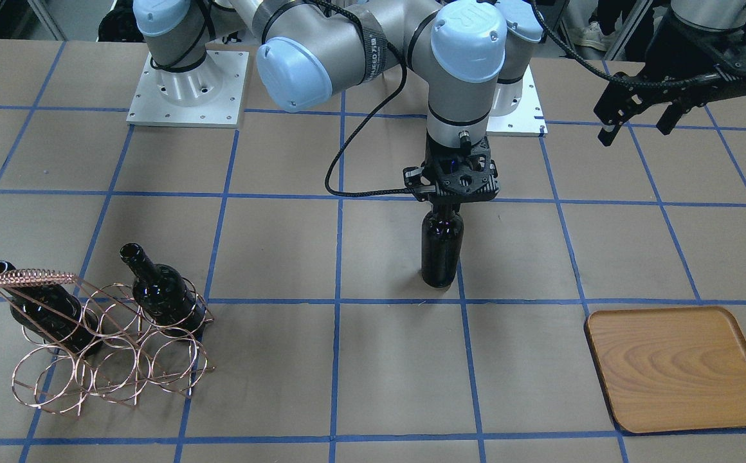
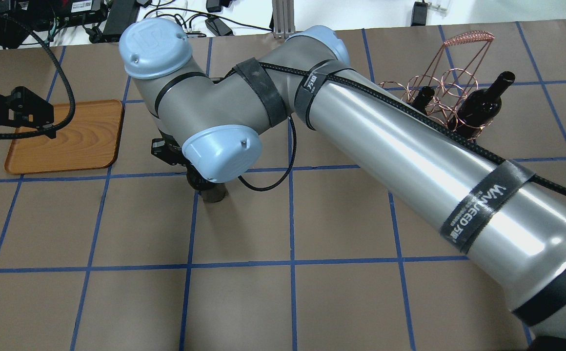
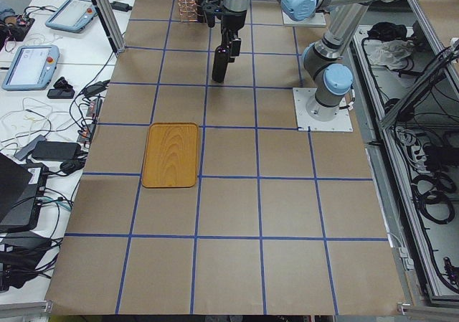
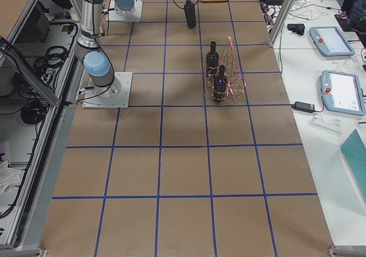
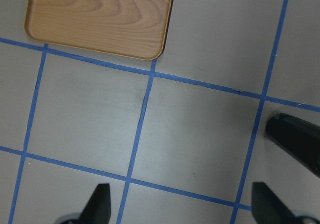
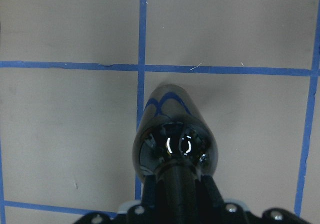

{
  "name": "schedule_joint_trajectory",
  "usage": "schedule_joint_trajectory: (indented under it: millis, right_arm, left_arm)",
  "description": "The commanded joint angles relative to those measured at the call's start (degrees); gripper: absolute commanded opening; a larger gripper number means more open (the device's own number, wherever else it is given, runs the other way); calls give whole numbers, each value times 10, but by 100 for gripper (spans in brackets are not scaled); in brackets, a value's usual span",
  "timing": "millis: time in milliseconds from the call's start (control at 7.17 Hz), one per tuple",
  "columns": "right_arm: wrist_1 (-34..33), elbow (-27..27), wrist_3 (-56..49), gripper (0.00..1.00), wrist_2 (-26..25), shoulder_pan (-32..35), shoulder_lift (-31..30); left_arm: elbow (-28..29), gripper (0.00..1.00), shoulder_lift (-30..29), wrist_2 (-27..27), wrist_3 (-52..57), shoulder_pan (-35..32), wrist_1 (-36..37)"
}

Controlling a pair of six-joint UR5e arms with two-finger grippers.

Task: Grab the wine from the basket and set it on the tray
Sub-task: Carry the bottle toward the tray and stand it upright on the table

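Observation:
My right gripper (image 1: 450, 202) is shut on the neck of a black wine bottle (image 1: 442, 251) that stands upright at mid-table, its base at or just above the paper. The right wrist view looks down the bottle's shoulder (image 6: 175, 144). The copper wire basket (image 1: 109, 347) sits apart at the table's right end and holds two more bottles (image 1: 161, 292) (image 1: 38, 305). The wooden tray (image 1: 678, 366) lies bare at the left end. My left gripper (image 1: 635, 132) hangs open and empty, high above the table near the tray. Its wrist view shows the tray (image 5: 100, 17) and the held bottle (image 5: 295, 141).
Blue tape lines grid the brown paper table top. The two arm bases (image 1: 186, 90) stand at the robot's edge. My right arm (image 2: 410, 161) stretches across the table from the right. Operator desks with tablets (image 4: 337, 88) flank the far side.

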Motion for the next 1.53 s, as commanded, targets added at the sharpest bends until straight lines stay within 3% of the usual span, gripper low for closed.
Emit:
schedule_joint_trajectory:
  millis: [0,139,279,558,837,1115,1394]
  right_arm:
    - [-6,-2,13,49,0,0,5]
    - [-4,-7,38,76,1,-1,1]
    - [-2,-13,56,91,1,-1,-2]
    - [6,-15,60,94,3,-1,-18]
    - [73,-18,39,94,-12,-21,-65]
    - [115,-15,-89,94,-37,-99,-106]
    - [122,-6,-249,100,-41,-223,-139]
  left_arm:
    - [-3,100,1,-6,2,0,-1]
    - [1,100,3,-9,0,-1,0]
    - [1,100,7,-8,1,-1,-5]
    - [5,100,15,-8,-8,-4,-4]
    - [4,100,26,-21,-56,-36,-56]
    - [4,100,25,-19,-119,-94,-55]
    - [4,100,5,-20,-155,-139,-15]
